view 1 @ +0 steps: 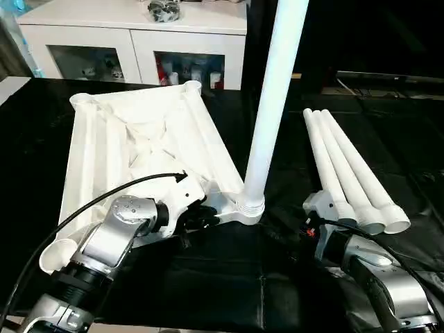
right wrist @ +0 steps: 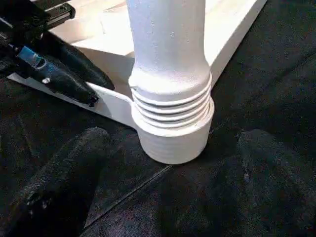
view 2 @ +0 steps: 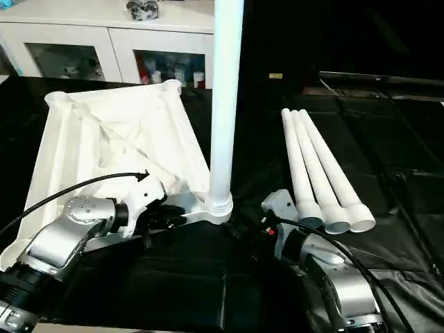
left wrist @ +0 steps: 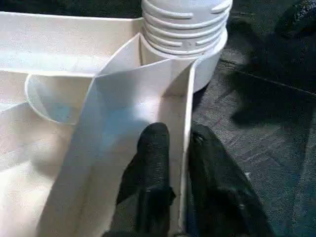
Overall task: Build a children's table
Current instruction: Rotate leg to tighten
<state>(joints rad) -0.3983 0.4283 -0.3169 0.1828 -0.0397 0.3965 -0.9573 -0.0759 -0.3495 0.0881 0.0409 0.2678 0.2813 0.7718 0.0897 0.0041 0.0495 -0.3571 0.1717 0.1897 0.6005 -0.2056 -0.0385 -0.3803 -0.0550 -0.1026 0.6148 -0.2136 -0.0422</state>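
Both grippers sit at the near edge of the upturned table top (view 1: 139,149), which lies ribbed side up on a black cloth (view 1: 229,284). On the left, the left gripper (left wrist: 178,148) is clamped on the thin side wall of the table top, one black finger (left wrist: 154,153) inside the wall and the other outside it, just beside the corner socket (view 1: 244,211). One leg (view 1: 274,97) stands upright in that socket, its ribbed end showing just above the socket's rim. Across from it, the right gripper (right wrist: 168,192) has its two fingers spread wide apart, resting low over the cloth on either side of the socket and the base of the leg, close to them but not touching.

Three more legs (view 1: 350,173) lie side by side on the cloth to the right of the table top, touching one another, their wide open ends toward the robot and just beyond the right arm. The other corner sockets of the table top hold nothing. Behind the table top stands a white cabinet (view 1: 132,41) with glass doors, and a small grey object lies on top of it.
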